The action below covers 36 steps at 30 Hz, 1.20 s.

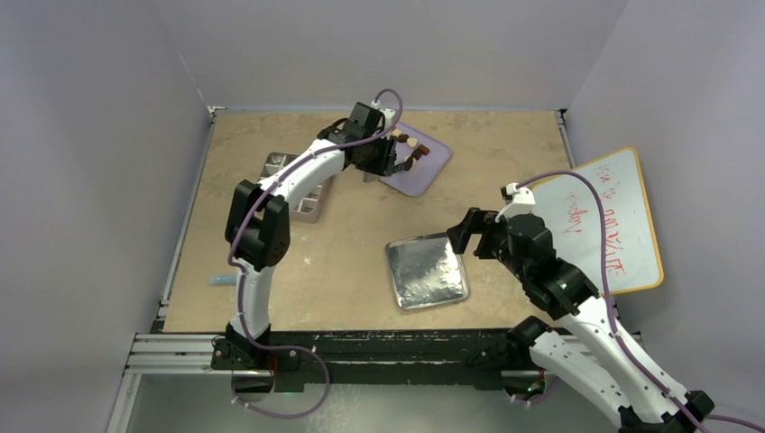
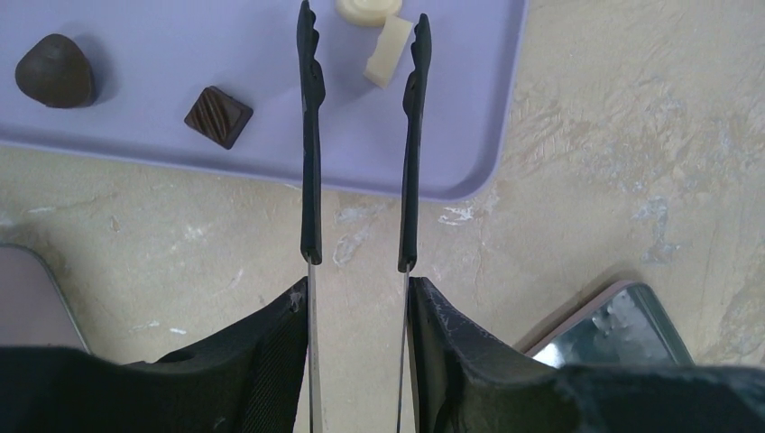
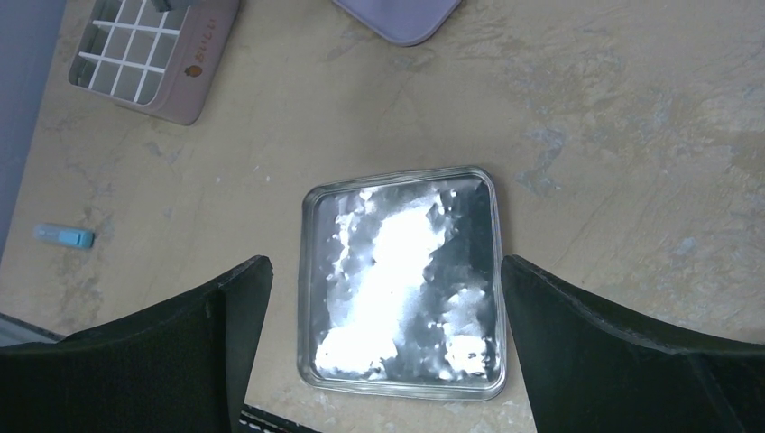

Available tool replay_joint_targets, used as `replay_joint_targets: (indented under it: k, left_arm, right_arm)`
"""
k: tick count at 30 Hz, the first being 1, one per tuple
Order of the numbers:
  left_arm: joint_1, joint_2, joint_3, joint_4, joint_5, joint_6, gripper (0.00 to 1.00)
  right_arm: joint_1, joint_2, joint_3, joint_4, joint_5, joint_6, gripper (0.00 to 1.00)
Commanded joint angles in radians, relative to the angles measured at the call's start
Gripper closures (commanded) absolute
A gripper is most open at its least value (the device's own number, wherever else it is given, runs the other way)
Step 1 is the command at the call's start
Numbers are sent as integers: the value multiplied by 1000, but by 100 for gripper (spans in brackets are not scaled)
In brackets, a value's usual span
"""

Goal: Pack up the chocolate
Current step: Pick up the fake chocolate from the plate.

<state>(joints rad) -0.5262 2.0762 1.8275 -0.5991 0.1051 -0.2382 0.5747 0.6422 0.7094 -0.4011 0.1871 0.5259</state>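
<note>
Chocolate pieces lie on a lilac tray (image 2: pixel 144 27): a dark rounded one (image 2: pixel 54 70), a dark ridged square (image 2: pixel 218 116) and two cream ones (image 2: pixel 388 52). From above they show as small dots (image 1: pixel 410 142) on the tray (image 1: pixel 428 171). My left gripper (image 2: pixel 356 289) (image 1: pixel 379 164) is shut on black tweezers (image 2: pixel 311 135). Their tips stand apart over the tray, the right tip beside a cream piece, with nothing gripped between them. My right gripper (image 3: pixel 383 271) (image 1: pixel 469 236) is open and empty above a silver tin (image 3: pixel 406 280).
A pink box with a white grid of compartments (image 3: pixel 153 54) (image 1: pixel 302 197) stands left of the tray, partly behind my left arm. The silver tin (image 1: pixel 426 271) lies mid-table. A whiteboard (image 1: pixel 613 216) leans at the right. A small blue object (image 1: pixel 221 280) lies near the left edge.
</note>
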Motion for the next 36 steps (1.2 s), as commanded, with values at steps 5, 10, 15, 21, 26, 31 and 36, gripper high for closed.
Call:
replay_joint_targets:
  k: [5, 10, 15, 21, 26, 31, 36]
  left_arm:
    - [-4, 49, 39, 80, 48, 19, 61]
    - [-11, 53, 45, 84, 44, 17, 67]
    - [-33, 44, 64, 59, 24, 25, 79]
    - [-48, 4, 70, 32, -14, -4, 87]
    - [-48, -25, 72, -12, -58, -42, 86]
    - [-44, -50, 118, -109, -132, -93, 85]
    - [-32, -85, 164, -189, -168, -118, 85]
  right_arm:
    - [-3, 15, -5, 71, -20, -24, 1]
    - [-3, 29, -4, 80, -27, -27, 1]
    - [-2, 29, -8, 81, -29, -25, 1]
    - [-2, 24, -19, 87, -31, -17, 1]
    - [-2, 15, -27, 84, -32, -10, 1]
    - [-3, 8, -43, 99, -39, 2, 1]
    - [-2, 11, -45, 111, -59, 6, 1]
